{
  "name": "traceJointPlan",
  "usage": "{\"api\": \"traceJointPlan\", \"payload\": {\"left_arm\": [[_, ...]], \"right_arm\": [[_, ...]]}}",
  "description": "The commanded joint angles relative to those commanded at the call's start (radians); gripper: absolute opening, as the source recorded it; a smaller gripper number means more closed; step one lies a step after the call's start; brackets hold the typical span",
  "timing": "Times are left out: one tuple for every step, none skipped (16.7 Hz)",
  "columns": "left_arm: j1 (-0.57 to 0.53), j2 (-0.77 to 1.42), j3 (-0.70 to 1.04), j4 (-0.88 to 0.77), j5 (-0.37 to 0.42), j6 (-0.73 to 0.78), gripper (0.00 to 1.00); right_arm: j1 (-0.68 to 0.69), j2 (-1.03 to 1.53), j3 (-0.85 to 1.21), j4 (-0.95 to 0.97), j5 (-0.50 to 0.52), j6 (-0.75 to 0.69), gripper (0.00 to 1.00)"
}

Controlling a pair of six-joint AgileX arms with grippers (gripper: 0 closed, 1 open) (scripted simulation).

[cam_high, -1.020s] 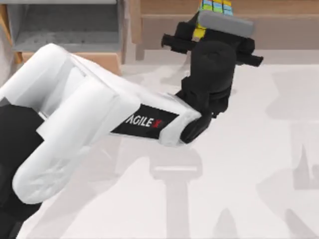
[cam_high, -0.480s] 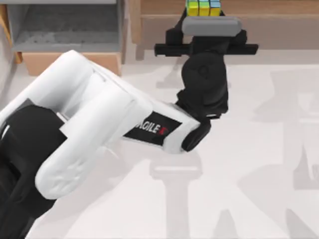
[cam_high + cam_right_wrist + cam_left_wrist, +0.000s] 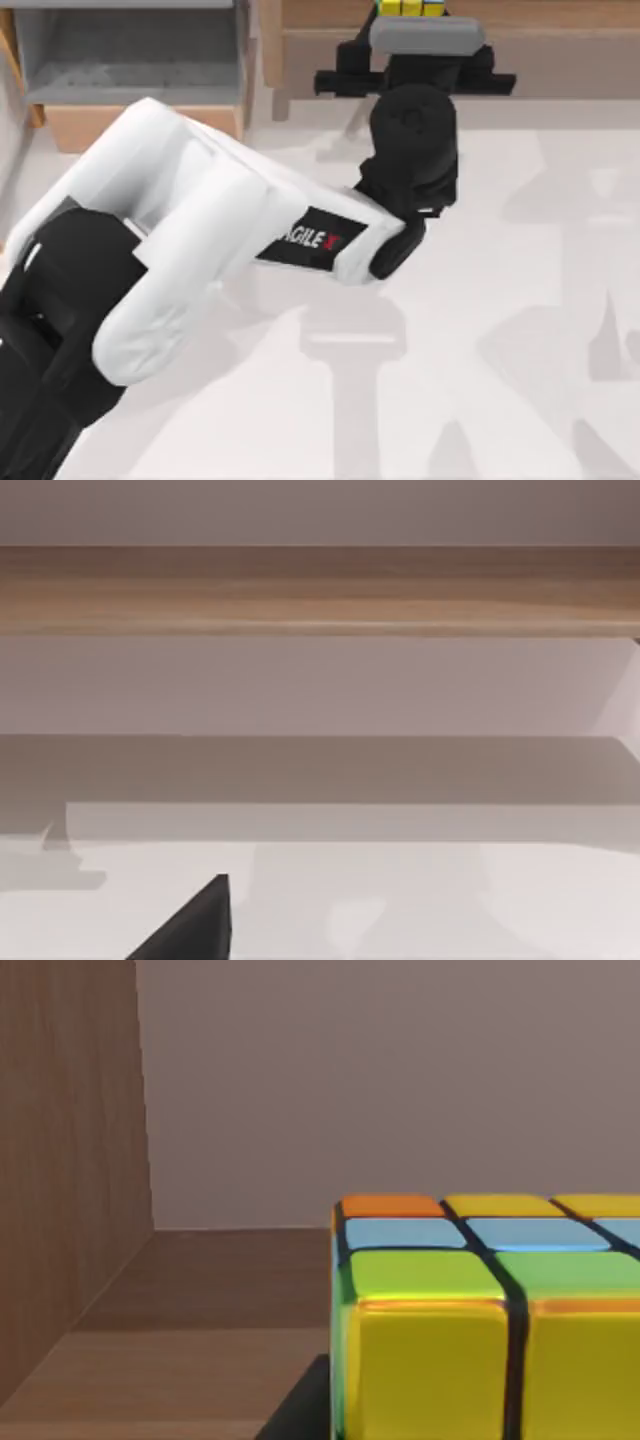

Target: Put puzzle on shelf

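**Top view: cube at the shelf's front edge**

Top view: the left arm reaches across the table (image 3: 520, 330) to the shelf (image 3: 560, 50) at the far edge. Its left gripper (image 3: 415, 25) is at the shelf, with the puzzle (image 3: 410, 7) just past it over the board; I cannot tell how far the fingers are apart.

Left wrist view: the puzzle (image 3: 480, 1320) sits close over the brown board (image 3: 200, 1360), near a wooden side wall (image 3: 70, 1160).

Right wrist view: a wooden ledge (image 3: 320, 590) lies ahead.

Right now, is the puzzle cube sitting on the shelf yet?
Cannot tell. The left wrist view shows the puzzle above the shelf board, but its underside is out of sight, so no contact or gap shows.
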Motion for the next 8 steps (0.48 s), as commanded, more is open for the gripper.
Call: {"api": "traceJointPlan", "payload": {"left_arm": [[0.010,0.018,0.055,-0.025,0.010,-0.004,0.00],[0.021,0.039,0.117,-0.054,0.019,-0.008,0.00],[0.031,0.059,0.180,-0.084,0.027,-0.012,0.00],[0.042,0.078,0.238,-0.116,0.037,-0.016,0.00],[0.054,0.096,0.289,-0.148,0.048,-0.020,0.00],[0.066,0.116,0.329,-0.179,0.060,-0.025,0.00],[0.079,0.135,0.359,-0.205,0.071,-0.030,0.00],[0.090,0.150,0.379,-0.224,0.081,-0.034,0.00]], "right_arm": [[0.000,0.000,0.000,0.000,0.000,0.000,1.00],[0.000,0.000,0.000,0.000,0.000,0.000,1.00],[0.000,0.000,0.000,0.000,0.000,0.000,1.00],[0.000,0.000,0.000,0.000,0.000,0.000,1.00],[0.000,0.000,0.000,0.000,0.000,0.000,1.00],[0.000,0.000,0.000,0.000,0.000,0.000,1.00],[0.000,0.000,0.000,0.000,0.000,0.000,1.00],[0.000,0.000,0.000,0.000,0.000,0.000,1.00]]}}
